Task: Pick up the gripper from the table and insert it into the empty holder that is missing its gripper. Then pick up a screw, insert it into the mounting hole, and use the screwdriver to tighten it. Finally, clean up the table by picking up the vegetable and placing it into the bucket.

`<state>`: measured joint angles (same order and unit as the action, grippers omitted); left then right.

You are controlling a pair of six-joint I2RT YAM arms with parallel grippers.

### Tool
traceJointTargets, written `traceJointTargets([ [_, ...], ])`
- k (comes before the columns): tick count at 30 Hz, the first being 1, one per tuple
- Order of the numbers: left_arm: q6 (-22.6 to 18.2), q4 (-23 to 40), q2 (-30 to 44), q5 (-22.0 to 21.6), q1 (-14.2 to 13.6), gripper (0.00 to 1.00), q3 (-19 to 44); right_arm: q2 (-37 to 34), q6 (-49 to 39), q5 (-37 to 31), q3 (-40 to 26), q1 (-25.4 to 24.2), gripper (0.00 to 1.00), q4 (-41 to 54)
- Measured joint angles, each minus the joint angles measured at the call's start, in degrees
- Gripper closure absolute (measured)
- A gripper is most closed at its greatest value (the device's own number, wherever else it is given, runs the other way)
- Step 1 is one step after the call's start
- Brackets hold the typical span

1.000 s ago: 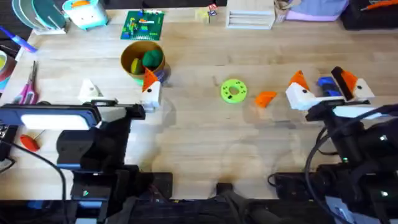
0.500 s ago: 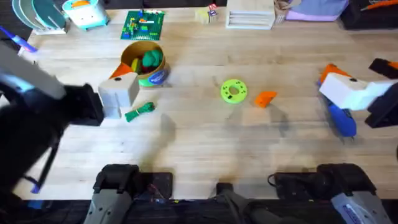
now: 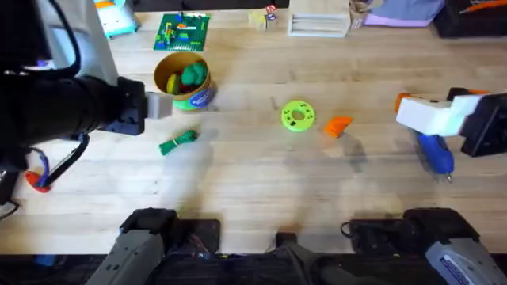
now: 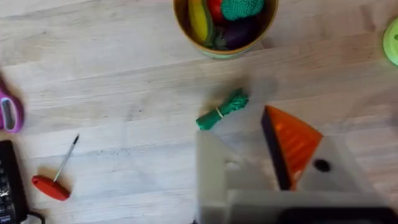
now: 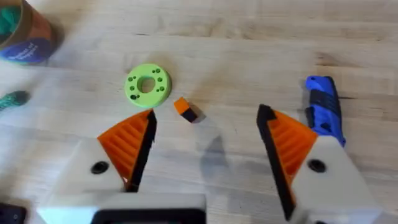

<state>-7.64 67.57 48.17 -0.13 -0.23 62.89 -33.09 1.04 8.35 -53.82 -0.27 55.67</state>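
The small orange gripper (image 3: 339, 125) lies on the table right of a green disc (image 3: 298, 115); the right wrist view shows it (image 5: 186, 109) beyond my open right gripper (image 5: 205, 127). That right gripper (image 3: 408, 107) hovers high above the blue screwdriver (image 3: 434, 152), which lies flat (image 5: 323, 112). The slim green vegetable (image 3: 178, 142) lies below the yellow bucket (image 3: 184, 79), which holds toy food. My left gripper (image 3: 154, 107) hangs left of the bucket, above the vegetable (image 4: 222, 109). The empty holder is my left gripper's bare white finger; the screw is out of view.
A red-handled tool (image 4: 53, 183) and pink scissors (image 4: 9, 115) lie at the table's left. A green board (image 3: 182, 32) and a white rack (image 3: 317, 20) stand along the far edge. The left arm looms large and dark over the left side.
Both arms have lifted from low near their bases. The left arm rose and swung left, uncovering the vegetable. The right gripper moved right, then slightly back left over the screwdriver.
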Motion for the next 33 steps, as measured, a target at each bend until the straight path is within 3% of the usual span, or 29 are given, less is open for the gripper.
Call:
traceJointTargets([
  [2,0.3,0.0,1.2,0.3,0.0,0.871,0.0,0.0,0.0,0.1,0.0,0.0,0.010,0.0],
  [3,0.3,0.0,1.7,0.4,0.0,0.944,0.0,0.0,0.0,0.1,0.0,0.0,0.010,0.0],
  [9,4.1,-3.1,1.9,0.6,0.0,0.056,0.0,0.0,0.0,0.1,0.0,0.0,0.010,0.1],
  [10,4.5,-4.6,1.9,0.6,0.0,0.024,0.0,0.0,0.0,0.1,0.0,0.0,0.010,0.1],
  [13,6.6,-10.1,1.9,1.1,0.0,0.009,0.0,0.0,0.0,0.1,0.0,0.0,0.010,0.1],
  [19,13.7,-19.9,1.9,6.6,0.0,0.008,0.0,0.0,0.0,0.1,0.0,0.0,0.010,0.1],
  [27,21.6,-19.9,1.9,9.6,0.0,0.008,0.0,0.0,0.0,0.1,0.0,0.0,0.010,0.1],
  [30,21.9,-19.8,1.9,10.6,-0.2,0.008,0.0,0.0,0.0,0.1,0.0,0.0,0.010,0.1],
  [33,19.2,-22.1,2.6,13.1,-2.0,0.008,0.0,0.0,0.0,0.1,0.0,0.0,0.010,0.1],
])
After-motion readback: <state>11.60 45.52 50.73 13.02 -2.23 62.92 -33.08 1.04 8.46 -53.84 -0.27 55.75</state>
